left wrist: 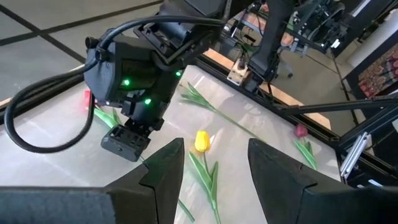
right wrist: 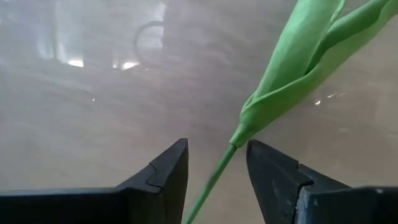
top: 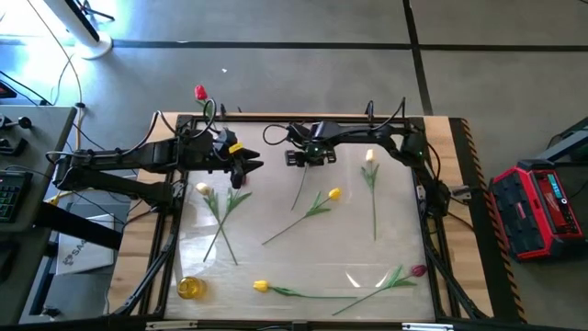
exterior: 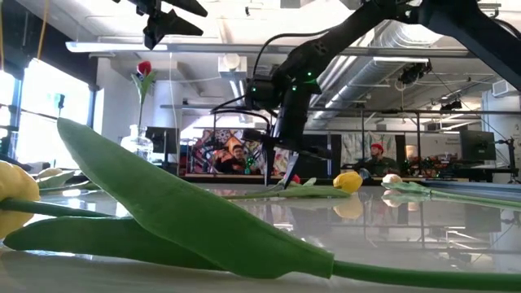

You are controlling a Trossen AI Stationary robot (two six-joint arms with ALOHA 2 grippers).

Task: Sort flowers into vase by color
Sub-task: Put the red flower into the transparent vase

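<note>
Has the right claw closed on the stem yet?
No. In the right wrist view the right claw stands open, with the green stem running between its fingers and a gap on each side.

Yellow tulip, cream tulip, maroon tulip, red tulip; green stems; dark gripper fingers; red case.

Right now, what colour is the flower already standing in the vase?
Red, seen best in the low view.
</note>
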